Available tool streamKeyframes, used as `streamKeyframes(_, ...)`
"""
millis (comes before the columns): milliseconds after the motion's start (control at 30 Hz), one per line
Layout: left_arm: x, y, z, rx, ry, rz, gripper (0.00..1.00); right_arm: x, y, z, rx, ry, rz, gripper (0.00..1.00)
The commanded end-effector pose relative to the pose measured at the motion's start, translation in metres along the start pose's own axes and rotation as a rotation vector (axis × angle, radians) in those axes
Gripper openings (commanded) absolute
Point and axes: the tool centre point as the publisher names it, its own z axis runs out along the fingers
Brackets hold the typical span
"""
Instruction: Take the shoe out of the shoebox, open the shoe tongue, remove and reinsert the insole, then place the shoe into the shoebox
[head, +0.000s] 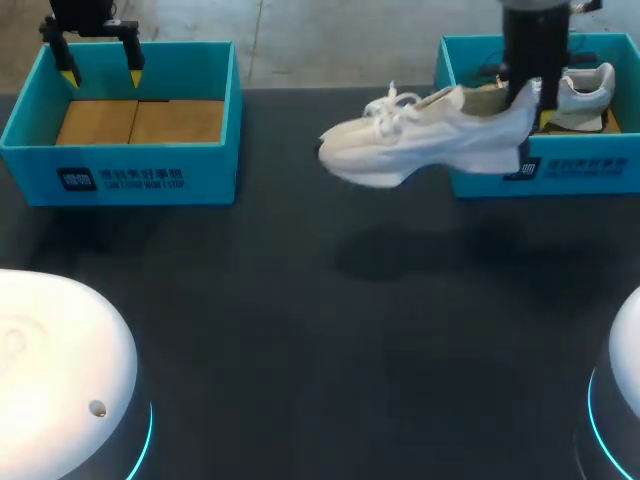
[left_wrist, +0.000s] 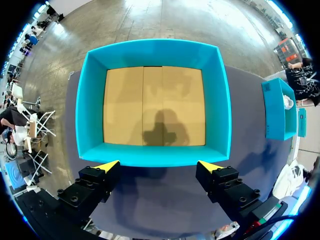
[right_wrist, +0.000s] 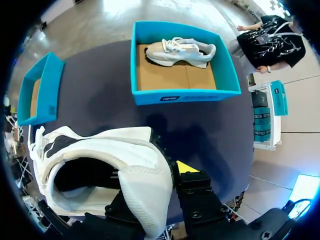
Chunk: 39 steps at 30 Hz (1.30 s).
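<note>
We record a dark, matte table (head: 300, 380) filling most of the head view. A soft, blurred shadow (head: 400, 258) lies on it right of middle, consistent with overhead light. Beyond the far edge we see pale grey floor (head: 330, 35). In the wrist views it looks glossy, with bright reflections.

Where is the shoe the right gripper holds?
In the head view the shoe hangs above the table, heel in the right gripper, in front of the right shoebox, toe pointing left.

Open table (head: 330, 360) lies between left shoebox (head: 130, 178) and right shoebox (head: 580, 172); the raised shoe (head: 430, 135) hangs over it.
</note>
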Motion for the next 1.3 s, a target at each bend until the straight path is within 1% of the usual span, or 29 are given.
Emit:
streamKeyframes(33,0.0,0.0,0.0,0.0,0.0,0.0,1.0,0.017,-0.022,0.003,-0.042,-0.003,0.001,0.0)
streamKeyframes(233,0.0,0.0,0.0,0.0,0.0,0.0,1.0,0.038,-0.056,0.004,-0.049,0.009,-0.014,0.0)
streamKeyframes(467,0.0,0.0,0.0,0.0,0.0,0.0,1.0,0.06,-0.094,0.015,-0.041,0.027,-0.02,0.0)
streamKeyframes(567,0.0,0.0,0.0,0.0,0.0,0.0,1.0,0.069,-0.109,0.019,-0.036,-0.013,-0.028,0.0)
streamKeyframes(700,0.0,0.0,0.0,0.0,0.0,0.0,1.0,0.079,-0.124,0.021,-0.034,-0.018,-0.033,0.0)
streamKeyframes(833,0.0,0.0,0.0,0.0,0.0,0.0,1.0,0.086,-0.133,0.023,-0.026,-0.011,-0.041,0.0)
streamKeyframes(933,0.0,0.0,0.0,0.0,0.0,0.0,1.0,0.09,-0.136,0.024,-0.025,-0.011,-0.041,0.0)
streamKeyframes(1033,0.0,0.0,0.0,0.0,0.0,0.0,1.0,0.093,-0.137,0.024,-0.027,-0.005,-0.03,0.0)
streamKeyframes(1133,0.0,0.0,0.0,0.0,0.0,0.0,1.0,0.102,-0.136,0.027,-0.03,-0.013,-0.026,0.0)
streamKeyframes(1233,0.0,0.0,0.0,0.0,0.0,0.0,1.0,0.11,-0.134,0.036,-0.043,-0.046,-0.007,0.0)
streamKeyframes(1267,0.0,0.0,0.0,0.0,0.0,0.0,1.0,0.112,-0.134,0.039,-0.049,-0.023,-0.007,0.0)
streamKeyframes(1300,0.0,0.0,0.0,0.0,0.0,0.0,1.0,0.114,-0.134,0.041,-0.055,-0.025,-0.007,0.0)
